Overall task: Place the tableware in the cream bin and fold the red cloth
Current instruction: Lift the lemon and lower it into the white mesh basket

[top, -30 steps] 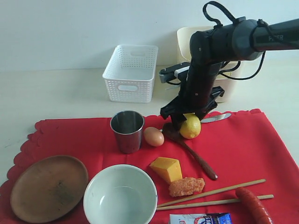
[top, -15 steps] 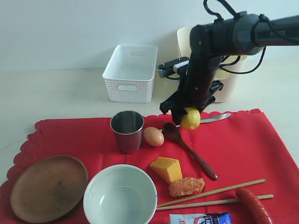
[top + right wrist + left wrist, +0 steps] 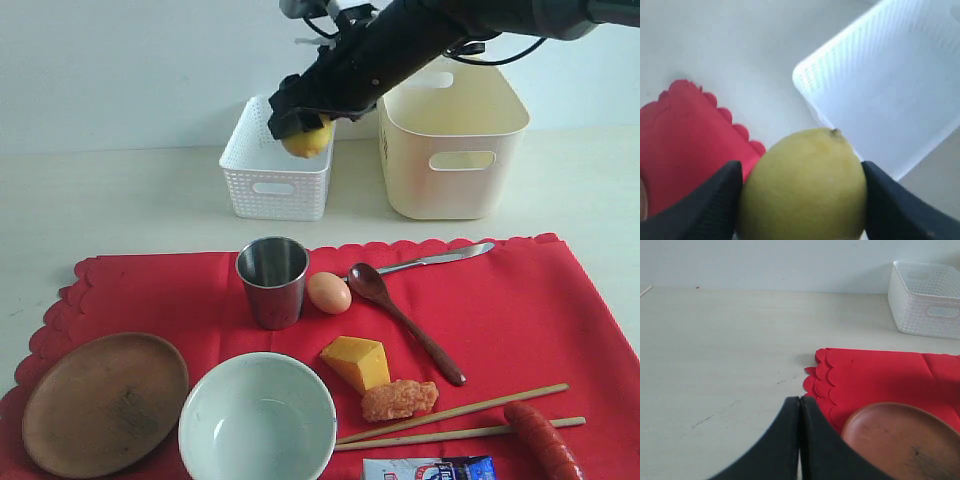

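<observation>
Behind the cloth point(image 3: 560, 310) stand the basket point(image 3: 275, 185), left, and the bin point(image 3: 455, 160), right. On the cloth, cup point(image 3: 272, 282), egg point(image 3: 329, 292) and spoon point(image 3: 405, 320) run left to right, with the knife point(image 3: 440, 258) behind the spoon. Plate point(image 3: 105, 402) and bowl point(image 3: 257, 420) lie in front, chopsticks point(image 3: 460, 420) and sausage point(image 3: 545, 440) at the front right. The lemon point(image 3: 307, 140) is in the air by the basket.

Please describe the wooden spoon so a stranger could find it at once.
Look at the large bright red scalloped cloth. Near its middle, just right of the small brown egg, lies the dark wooden spoon. Unlike the silver metal knife beside it, it is dark brown.
</observation>
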Action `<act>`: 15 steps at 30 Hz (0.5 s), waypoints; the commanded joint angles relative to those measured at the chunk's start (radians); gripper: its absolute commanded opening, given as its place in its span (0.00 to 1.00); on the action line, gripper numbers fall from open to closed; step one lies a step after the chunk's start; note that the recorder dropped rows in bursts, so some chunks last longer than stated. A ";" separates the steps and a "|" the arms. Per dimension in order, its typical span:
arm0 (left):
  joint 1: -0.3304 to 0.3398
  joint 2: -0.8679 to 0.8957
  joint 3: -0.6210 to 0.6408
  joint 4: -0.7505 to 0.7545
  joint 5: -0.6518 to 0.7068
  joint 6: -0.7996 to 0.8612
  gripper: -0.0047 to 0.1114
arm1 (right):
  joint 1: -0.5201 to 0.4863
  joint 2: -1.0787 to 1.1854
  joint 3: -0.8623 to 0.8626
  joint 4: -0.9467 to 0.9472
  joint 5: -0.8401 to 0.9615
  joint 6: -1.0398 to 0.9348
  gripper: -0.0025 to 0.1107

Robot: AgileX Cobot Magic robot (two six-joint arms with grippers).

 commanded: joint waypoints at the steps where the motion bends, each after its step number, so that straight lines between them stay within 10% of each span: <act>1: 0.004 -0.007 0.001 0.001 -0.010 -0.004 0.04 | 0.001 0.037 -0.069 0.037 -0.134 -0.097 0.02; 15: 0.004 -0.007 0.001 0.001 -0.010 -0.004 0.04 | -0.129 0.297 -0.294 0.494 -0.007 -0.588 0.02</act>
